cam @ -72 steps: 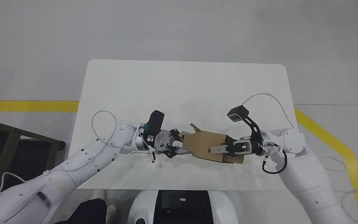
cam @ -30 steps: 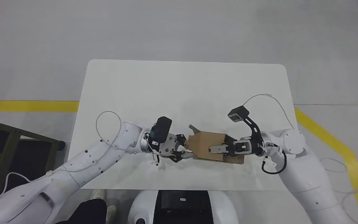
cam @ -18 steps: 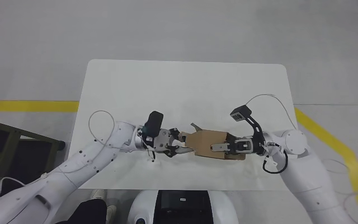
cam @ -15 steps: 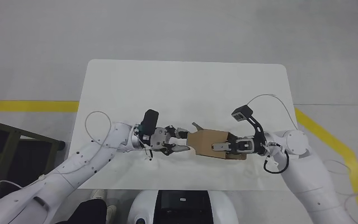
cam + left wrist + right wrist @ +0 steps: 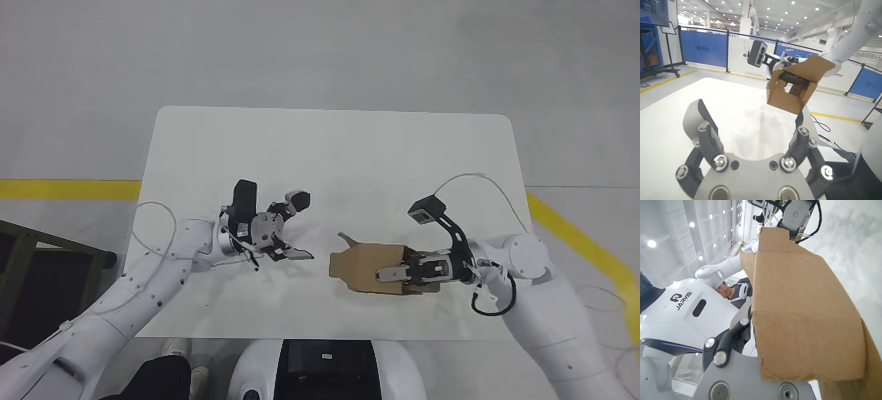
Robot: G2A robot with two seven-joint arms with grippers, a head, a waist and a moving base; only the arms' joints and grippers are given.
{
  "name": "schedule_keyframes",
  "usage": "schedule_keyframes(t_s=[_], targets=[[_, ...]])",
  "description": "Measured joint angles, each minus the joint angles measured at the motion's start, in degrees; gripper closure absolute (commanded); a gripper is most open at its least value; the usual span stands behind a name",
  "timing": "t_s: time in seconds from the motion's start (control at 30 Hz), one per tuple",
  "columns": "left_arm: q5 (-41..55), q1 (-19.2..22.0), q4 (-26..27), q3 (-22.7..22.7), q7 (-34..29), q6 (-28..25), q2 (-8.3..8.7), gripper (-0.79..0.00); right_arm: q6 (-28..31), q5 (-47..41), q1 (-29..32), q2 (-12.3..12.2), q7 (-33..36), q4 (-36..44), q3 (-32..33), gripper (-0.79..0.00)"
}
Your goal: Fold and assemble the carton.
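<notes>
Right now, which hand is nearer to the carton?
The right. The right hand is clamped on a wall of the carton at one end. The left hand is open above the table, apart from the carton, off its other end.

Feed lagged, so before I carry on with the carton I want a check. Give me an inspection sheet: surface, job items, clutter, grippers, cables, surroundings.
Surface: white table with rounded corners.
Job's things: brown carton, partly formed, near the table's front edge; the end facing the left arm is open, flaps unfolded.
Clutter: nothing seen.
Grippers: left gripper open, holding nothing, apart from the carton; right gripper shut on a carton wall.
Cables: white cable arcs from the right wrist camera; white loop on the left arm; both are apart from the carton.
Surroundings: yellow floor lines; blue barrier panels.
</notes>
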State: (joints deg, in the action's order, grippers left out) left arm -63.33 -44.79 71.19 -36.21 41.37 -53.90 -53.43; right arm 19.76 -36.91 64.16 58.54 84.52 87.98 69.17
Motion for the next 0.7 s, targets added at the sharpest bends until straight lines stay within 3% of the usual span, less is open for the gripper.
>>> schedule_keyframes(t_s=[0.37, 0.7], targets=[[5.5, 0.9, -0.9, -0.9, -9.4, 3.4, -2.39, -0.785, -1.6, 1.1, -1.1, 0.4, 1.6, 2.1, -4.5, 0.000], [4.3, 0.8, 1.0, -2.1, -10.7, 1.1, -3.65, -0.785, -0.6, 1.4, -2.9, 0.6, 0.6, -0.9, -5.8, 0.000]])
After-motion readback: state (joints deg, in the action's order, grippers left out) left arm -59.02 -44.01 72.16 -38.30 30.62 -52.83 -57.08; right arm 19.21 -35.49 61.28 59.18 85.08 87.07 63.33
